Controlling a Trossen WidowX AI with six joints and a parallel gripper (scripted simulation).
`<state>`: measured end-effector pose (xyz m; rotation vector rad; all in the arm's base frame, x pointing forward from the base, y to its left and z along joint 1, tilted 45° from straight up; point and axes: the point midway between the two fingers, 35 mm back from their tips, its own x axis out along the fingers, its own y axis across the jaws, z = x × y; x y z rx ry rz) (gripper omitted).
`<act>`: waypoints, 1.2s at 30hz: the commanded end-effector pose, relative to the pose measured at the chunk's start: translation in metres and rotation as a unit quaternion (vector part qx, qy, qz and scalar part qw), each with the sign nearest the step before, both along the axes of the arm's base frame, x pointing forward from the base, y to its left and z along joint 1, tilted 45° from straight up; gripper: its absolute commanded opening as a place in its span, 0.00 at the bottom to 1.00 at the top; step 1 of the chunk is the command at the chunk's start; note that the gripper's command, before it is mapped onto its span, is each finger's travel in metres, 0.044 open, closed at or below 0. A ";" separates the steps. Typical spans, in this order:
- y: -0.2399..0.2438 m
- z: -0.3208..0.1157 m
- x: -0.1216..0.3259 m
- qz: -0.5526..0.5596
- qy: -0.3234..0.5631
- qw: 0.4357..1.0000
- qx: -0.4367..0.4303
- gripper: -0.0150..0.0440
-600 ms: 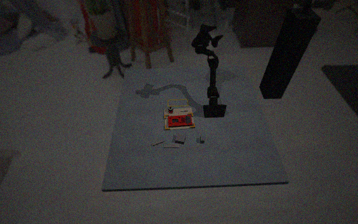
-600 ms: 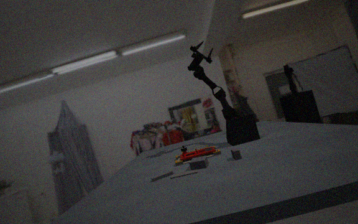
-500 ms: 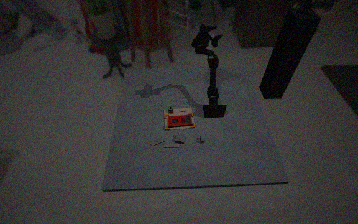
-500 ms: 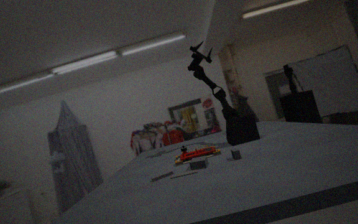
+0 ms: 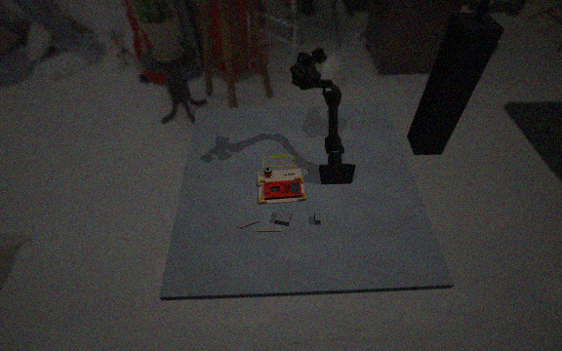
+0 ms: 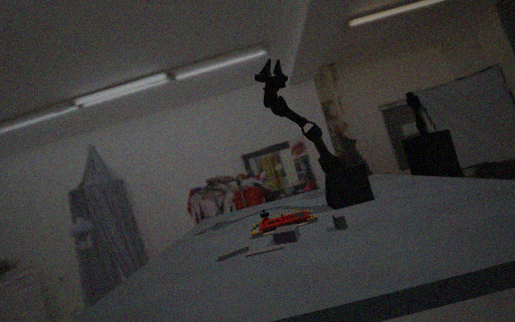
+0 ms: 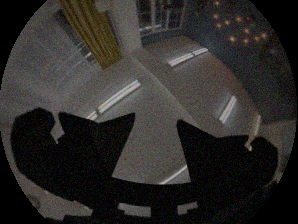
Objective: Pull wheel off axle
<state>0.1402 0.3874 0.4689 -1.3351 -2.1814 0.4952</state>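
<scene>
The wheel looks like a small dark round thing on the pale board, at its back left corner. The upright axle under it cannot be made out. The marked area is a thin yellow outline on the table just behind the board. My gripper is open and empty, raised high above the table and pointing upward, far from the wheel. The wrist view shows only the room's ceiling and walls between and beyond the fingers.
A red panel covers the board's front. In front lie a grey block, a smaller block and two thin strips, one slanted and one straighter.
</scene>
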 end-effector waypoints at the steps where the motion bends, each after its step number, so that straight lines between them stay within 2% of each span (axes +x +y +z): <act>1: 0.020 -0.041 0.065 -0.061 0.267 0.955 -0.113 0.76; 5: 0.023 -0.063 0.095 -0.093 0.396 0.901 -0.149 0.76; 10: 0.022 -0.095 0.133 -0.137 0.549 0.806 -0.175 0.76; 20: 0.001 -0.169 0.200 -0.221 0.797 0.542 -0.150 0.76; 28: -0.034 -0.232 0.240 -0.281 0.908 0.304 -0.064 0.76; 36: -0.087 -0.296 0.267 -0.330 0.939 0.057 0.078 0.76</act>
